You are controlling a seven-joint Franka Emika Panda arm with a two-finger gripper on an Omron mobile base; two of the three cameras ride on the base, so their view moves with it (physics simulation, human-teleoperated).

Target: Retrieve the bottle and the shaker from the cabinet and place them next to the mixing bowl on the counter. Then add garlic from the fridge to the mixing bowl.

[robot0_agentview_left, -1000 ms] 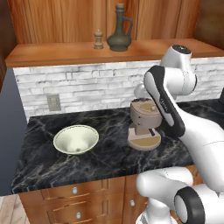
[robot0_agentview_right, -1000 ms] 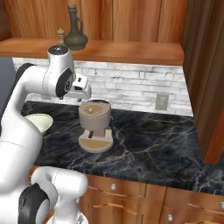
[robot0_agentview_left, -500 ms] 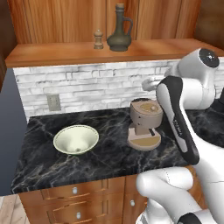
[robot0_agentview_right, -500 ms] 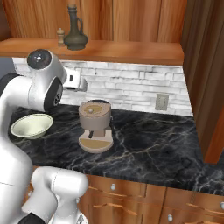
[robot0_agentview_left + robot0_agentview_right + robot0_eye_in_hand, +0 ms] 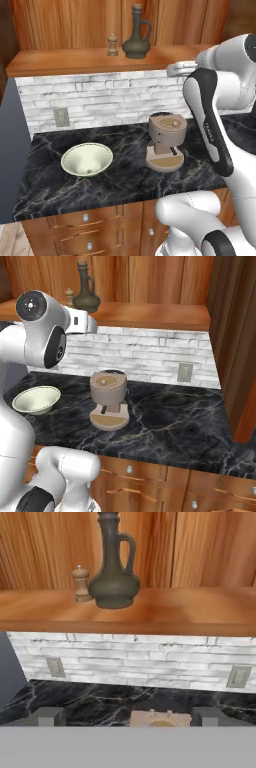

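Left base view had the counter [image 5: 120, 185] of black marble running under a white brick backsplash [image 5: 105, 100], and everything else sat relative to the wooden shelf [image 5: 95, 60] above that brick. Below the shelf and to its right stood a coffee machine [image 5: 165, 142], brown and squat, on the marble. Below the shelf's left half lay the bowl [image 5: 86, 160], pale and upright, well apart from the machine. On the shelf itself the dark bottle [image 5: 136, 34] stood upright with its handle to the right, and the small shaker [image 5: 113, 45] stood just beside it on its left, the two not touching. An outlet [image 5: 61, 117] was set in the brick beneath the shelf's left part. In the hand view the gripper [image 5: 127, 717] sat about level with the shelf edge and above the machine's top, its two fingers [image 5: 47, 716] spread wide and released, with nothing between them; the bottle and shaker were beyond and above them, against the cabinet's wood back.
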